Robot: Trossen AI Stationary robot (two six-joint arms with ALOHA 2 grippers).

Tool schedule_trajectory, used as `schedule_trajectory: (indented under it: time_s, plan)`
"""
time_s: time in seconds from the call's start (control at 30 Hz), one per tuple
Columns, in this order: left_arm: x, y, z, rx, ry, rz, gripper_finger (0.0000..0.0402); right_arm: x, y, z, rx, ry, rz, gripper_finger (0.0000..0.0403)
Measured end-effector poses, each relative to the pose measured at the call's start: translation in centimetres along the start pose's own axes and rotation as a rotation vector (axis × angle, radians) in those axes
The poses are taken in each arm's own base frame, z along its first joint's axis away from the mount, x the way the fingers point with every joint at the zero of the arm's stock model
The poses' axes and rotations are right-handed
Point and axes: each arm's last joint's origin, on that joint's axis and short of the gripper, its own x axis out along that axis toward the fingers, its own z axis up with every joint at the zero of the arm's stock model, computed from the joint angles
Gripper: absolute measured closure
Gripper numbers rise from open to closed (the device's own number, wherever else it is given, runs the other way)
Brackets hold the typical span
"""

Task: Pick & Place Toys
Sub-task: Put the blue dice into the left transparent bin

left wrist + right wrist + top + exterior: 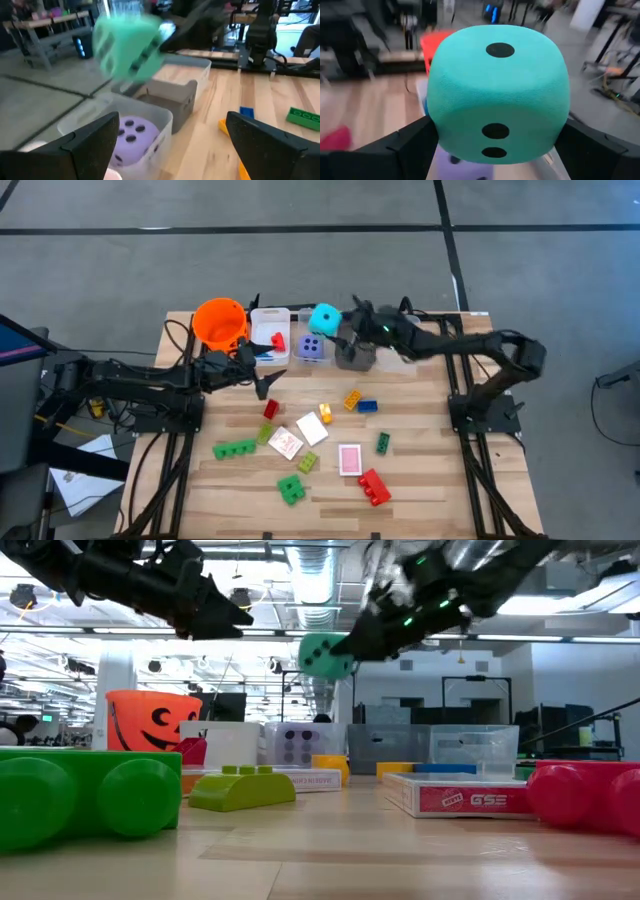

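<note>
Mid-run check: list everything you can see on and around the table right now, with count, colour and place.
Cyan die: one, held in the air over the bins at the table's far edge.
Purple die: one, inside a clear bin.
Clear bins: at least three, in a row along the far edge.
Bucket: one, orange, far left corner.
Bricks: about ten; green, red, yellow, blue; scattered mid-table.
Cards: three, pink-backed or face-up, mid-table.
Right gripper: clamped on the cyan die.
Left gripper: open, empty, beside the bucket.
</note>
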Motion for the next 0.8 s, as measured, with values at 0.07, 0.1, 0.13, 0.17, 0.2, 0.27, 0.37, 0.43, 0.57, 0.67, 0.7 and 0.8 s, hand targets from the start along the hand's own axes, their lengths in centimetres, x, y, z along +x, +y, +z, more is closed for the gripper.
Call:
schedule_trajectory:
  time_s: [0.07,0.1,0.13,0.17,0.2,0.27,0.37,0.43,0.57,0.67,0.7,0.8]
  plan:
    - [-0.1,0.1,0.1,0.021,-0.005,0.0,0.0044,2.1,-0.8,-0.4,-0.035,0.067,0.007,0.0052]
    - [-0.2,0.1,0.2,0.021,-0.011,0.001,0.0044,3.1,-1.1,-0.5,-0.056,0.1,0.007,0.0052]
    - [-0.3,0.1,0.3,0.019,-0.018,0.001,0.0044,3.9,-1.4,-0.5,-0.077,0.124,0.007,0.0052]
    - [-0.4,0.2,0.4,0.015,-0.023,0.001,0.0044,4.7,-1.6,-0.4,-0.09,0.149,0.005,0.0052]
    - [-0.5,0.2,0.5,0.009,-0.028,0.0,0.0044,5.3,-1.8,-0.3,-0.098,0.169,-0.003,0.0052]
    - [-0.8,0.3,0.6,0.001,-0.036,0.0,0.0044,6.2,-2.2,-0.1,-0.115,0.203,-0.007,0.0052]
    - [-1.0,0.4,0.8,-0.003,-0.042,-0.004,0.0044,6.9,-3.0,0.2,-0.123,0.241,-0.017,0.0052]
    - [-1.1,0.4,0.9,-0.005,-0.049,-0.003,0.0044,7.0,-3.6,0.3,-0.125,0.251,-0.025,0.0052]
    - [-1.2,0.4,1.0,0.011,-0.058,-0.001,0.0044,6.8,-4.3,-0.2,-0.114,0.3,-0.031,0.0052]
    - [-1.2,0.5,1.0,0.051,-0.064,0.002,0.0044,6.7,-4.4,-0.4,-0.106,0.321,-0.03,0.0052]
    - [-1.2,0.5,1.2,0.056,-0.075,0.004,0.0044,6.7,-4.4,-0.5,-0.104,0.326,-0.029,0.0052]
    - [-1.2,0.5,1.4,0.08,-0.102,0.012,0.0044,6.7,-4.3,-0.5,-0.09,0.327,-0.029,0.0052]
